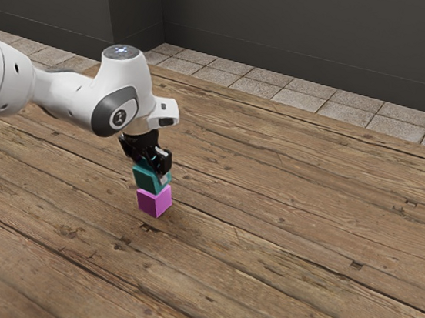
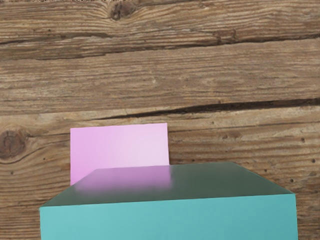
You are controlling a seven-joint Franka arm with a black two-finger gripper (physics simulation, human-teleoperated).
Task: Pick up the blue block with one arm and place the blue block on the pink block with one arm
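— Where is the blue block (image 1: 151, 178) now?

— This smooth teal-blue cube is right above the pink block (image 1: 153, 201), a smooth magenta cube that rests on the wooden table (image 1: 303, 240). In the exterior view the two form one short column, the blue one on top.

— Are they touching?

— I cannot tell. The lower edge of the blue cube meets the top of the pink one in that view, and no gap shows between them.

— And the tool?

— The black two-finger gripper (image 1: 152, 165) points straight down over the pink block. Its fingers stand on two opposite sides of the blue block and are clamped on its upper part. The white arm (image 1: 65, 98) reaches the pink block from the exterior view's left.

— Do the cubes line up?

— Not quite. In the wrist view the blue block (image 2: 170, 215) lies just under the hand and covers the nearer part of the pink block (image 2: 120, 147). A strip of the pink top shows beyond it, and one pink edge sticks out past the blue cube's side. The blue top also carries a faint pink sheen.

— What lies around the pink block?

— Rough brown planks with knots and dark cracks (image 2: 200, 65). Beyond the table's far edge there is a grey tiled floor (image 1: 298, 92), then a dark wall (image 1: 330, 26).
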